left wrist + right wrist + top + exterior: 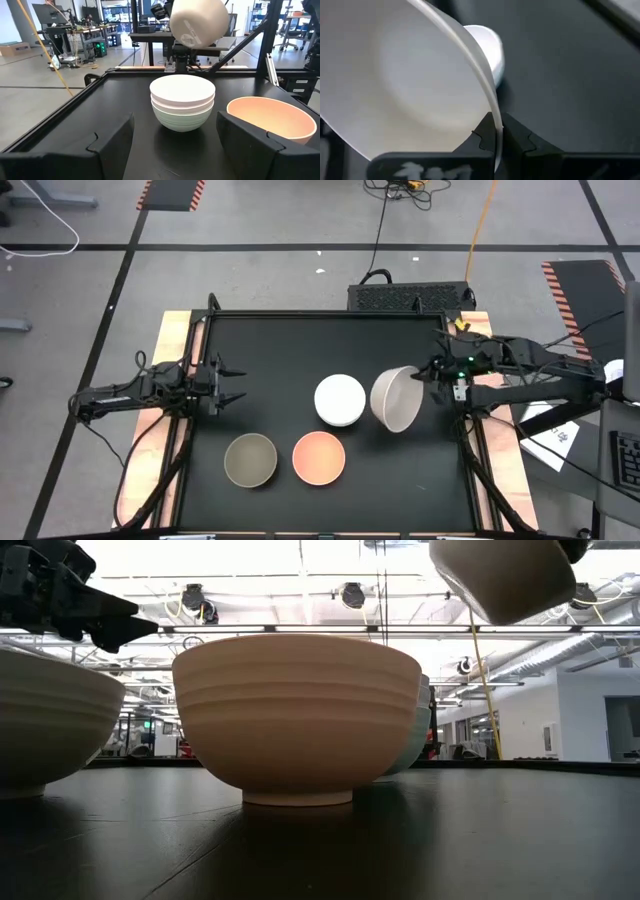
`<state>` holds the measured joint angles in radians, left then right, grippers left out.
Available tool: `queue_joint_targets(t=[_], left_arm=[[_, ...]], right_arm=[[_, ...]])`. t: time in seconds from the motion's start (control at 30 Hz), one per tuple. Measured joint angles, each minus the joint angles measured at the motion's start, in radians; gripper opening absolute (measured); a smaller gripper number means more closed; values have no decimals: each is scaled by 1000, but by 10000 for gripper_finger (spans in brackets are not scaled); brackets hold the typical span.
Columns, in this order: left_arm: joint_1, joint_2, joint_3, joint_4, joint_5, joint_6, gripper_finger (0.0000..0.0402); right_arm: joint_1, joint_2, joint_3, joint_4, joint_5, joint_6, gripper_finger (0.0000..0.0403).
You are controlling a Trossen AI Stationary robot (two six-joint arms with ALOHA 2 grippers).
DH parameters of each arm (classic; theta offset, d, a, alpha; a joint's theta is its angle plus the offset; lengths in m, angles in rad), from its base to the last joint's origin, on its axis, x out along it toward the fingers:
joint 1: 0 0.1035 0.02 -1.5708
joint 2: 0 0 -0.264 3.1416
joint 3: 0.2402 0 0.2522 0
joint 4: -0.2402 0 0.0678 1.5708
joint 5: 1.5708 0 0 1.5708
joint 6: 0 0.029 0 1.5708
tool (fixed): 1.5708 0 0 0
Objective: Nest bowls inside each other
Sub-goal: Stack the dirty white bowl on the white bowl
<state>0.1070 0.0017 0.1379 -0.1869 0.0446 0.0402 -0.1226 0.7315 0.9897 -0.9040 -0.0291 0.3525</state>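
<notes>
Beige bowl (397,399): held off the bench (300,350) by the right pincer (498,131), whose fingers are clamped on its rim, one inside and one outside. Bowl tilted, mouth turned toward the right arm. In the low view it hangs clear above the other pieces.

White stack (340,401): a white bowl seated in another, with a mint green bowl (181,120) beneath, standing upright near the bench centre. It lies just beside the held bowl, on the side away from the right arm. This is the likely destination; the carried bowl would need to travel toward the left arm and be levelled, mouth up, before lowering.

Peach-orange bowl (319,457): upright, alone, toward the front edge, near the stack but apart from it.

Olive-grey bowl (250,459): upright, alone, just beside the peach-orange one, on the left arm's side.

Left pincer (233,382): fingers spread, holding nothing, waiting at the left edge of the bench, well apart from all bowls.

Nearer arm to the stack: the right.

Progress, as judged: three nested, three outstanding.
</notes>
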Motion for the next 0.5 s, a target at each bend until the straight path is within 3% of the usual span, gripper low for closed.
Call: queue_joint_targets(t=[0.23,0.5], left_arm=[[0,0,0,-3,0,2,280],[0,0,0,-21,6,0,280]], right_arm=[[-115,164,31,121,-209,-72,0],[-280,382,220,99,-356,-194,0]])
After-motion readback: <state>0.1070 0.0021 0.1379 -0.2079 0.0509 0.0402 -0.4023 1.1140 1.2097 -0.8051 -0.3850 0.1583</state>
